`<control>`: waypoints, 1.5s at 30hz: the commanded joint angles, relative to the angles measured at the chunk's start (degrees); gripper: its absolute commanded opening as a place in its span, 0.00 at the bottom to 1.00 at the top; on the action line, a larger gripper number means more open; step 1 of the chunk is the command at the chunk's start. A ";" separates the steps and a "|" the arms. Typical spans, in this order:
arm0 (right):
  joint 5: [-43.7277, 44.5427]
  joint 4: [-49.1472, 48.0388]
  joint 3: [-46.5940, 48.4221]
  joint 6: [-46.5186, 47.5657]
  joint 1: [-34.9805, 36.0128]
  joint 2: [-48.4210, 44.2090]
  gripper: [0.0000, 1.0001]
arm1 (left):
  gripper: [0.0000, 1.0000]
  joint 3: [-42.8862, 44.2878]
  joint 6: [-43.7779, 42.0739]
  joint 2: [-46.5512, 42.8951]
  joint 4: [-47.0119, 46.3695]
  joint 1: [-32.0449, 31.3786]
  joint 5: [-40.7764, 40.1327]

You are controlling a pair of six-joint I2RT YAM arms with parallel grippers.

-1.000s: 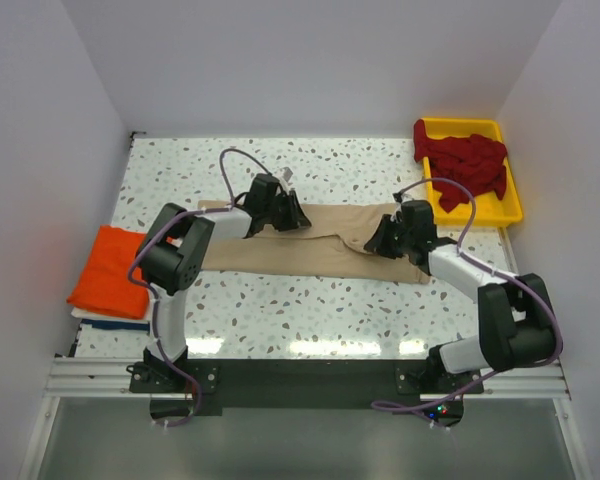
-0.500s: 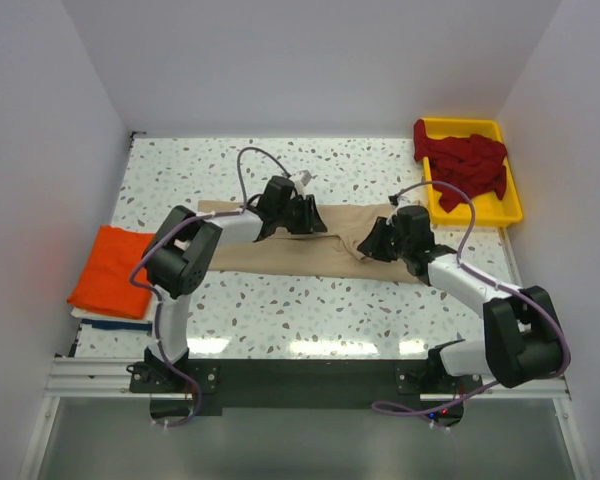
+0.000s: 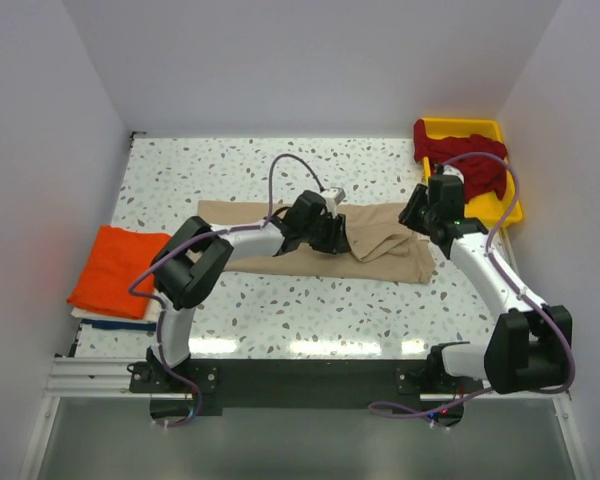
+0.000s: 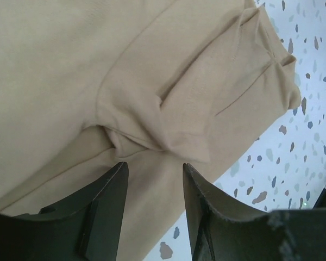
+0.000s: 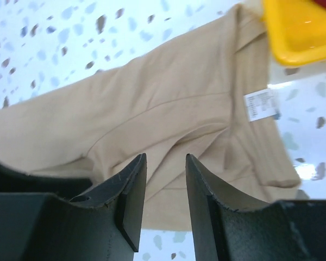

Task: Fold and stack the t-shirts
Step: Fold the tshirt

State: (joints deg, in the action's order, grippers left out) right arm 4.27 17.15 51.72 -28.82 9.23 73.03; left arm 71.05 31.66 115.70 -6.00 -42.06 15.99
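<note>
A beige t-shirt (image 3: 385,242) lies stretched across the middle of the table, creased and bunched in its right half. My left gripper (image 3: 336,238) hovers over its centre; in the left wrist view the left gripper (image 4: 155,169) stands open above a rumpled fold of the beige t-shirt (image 4: 70,65), holding nothing. My right gripper (image 3: 418,214) is over the shirt's right end by the tray. The right wrist view shows the right gripper (image 5: 165,160) open over the beige t-shirt (image 5: 168,98). An orange t-shirt (image 3: 115,268) lies folded at the left on a white/blue one (image 3: 115,322). Dark red t-shirts (image 3: 465,160) are heaped in the tray.
The yellow tray (image 3: 510,213) stands at the back right, and its corner (image 5: 299,30) shows close to the shirt's end in the right wrist view. A white label (image 5: 259,103) shows on the beige cloth. White walls close in the table on three sides.
Both grippers have opened and let go of the beige cloth. The left gripper slid right along the shirt; the right gripper rose and pulled back toward the tray.
</note>
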 commanded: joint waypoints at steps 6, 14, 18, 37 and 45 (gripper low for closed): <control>0.48 3.33 4.35 0.52 -5.28 8.96 0.38 | 0.50 9.53 -6.26 -1.97 8.63 -6.01 -10.97; 0.03 1.75 4.44 0.43 -6.68 12.39 0.37 | 0.50 16.57 -9.77 2.42 17.15 -10.13 -20.19; -0.05 1.23 4.26 0.61 -6.95 13.27 0.37 | 0.50 20.01 -10.83 4.88 19.53 -11.63 -22.67; -2.34 -0.89 2.42 0.60 -8.00 13.71 0.37 | 0.39 23.35 -13.55 7.70 22.96 -15.15 -29.87; -2.25 -0.89 2.24 0.78 -8.09 13.98 0.37 | 0.37 21.42 -13.64 7.00 22.96 -15.33 -30.05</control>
State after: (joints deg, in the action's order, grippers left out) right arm 2.20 18.35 53.78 -28.51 1.43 86.85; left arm 92.18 18.85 122.93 17.50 -57.14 -12.67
